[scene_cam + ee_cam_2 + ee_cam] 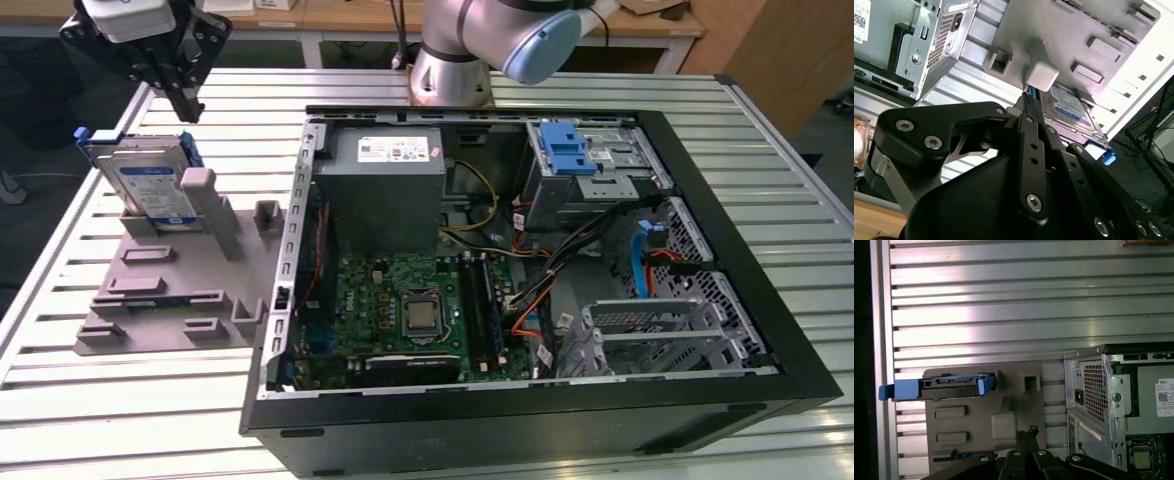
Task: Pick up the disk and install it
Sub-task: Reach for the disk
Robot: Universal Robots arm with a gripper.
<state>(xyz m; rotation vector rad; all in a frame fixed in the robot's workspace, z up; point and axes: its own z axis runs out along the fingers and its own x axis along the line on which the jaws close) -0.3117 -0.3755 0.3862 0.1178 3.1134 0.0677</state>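
The disk, a silver drive with a blue-and-white label and a blue carrier frame, stands on edge in a grey holder block on the table, at the exterior view's left. My gripper hangs just above and behind the disk's upper edge, apart from it, fingers shut with nothing between them. In the second wrist view the shut fingertips point toward the disk. In the first wrist view the disk shows edge-on with its blue frame ends, and the gripper is near it.
An open computer case lies on the slatted metal table at the exterior view's right of the holder. Inside are a grey power-supply box, a motherboard and a metal drive bay with a blue latch. The arm's base stands behind the case.
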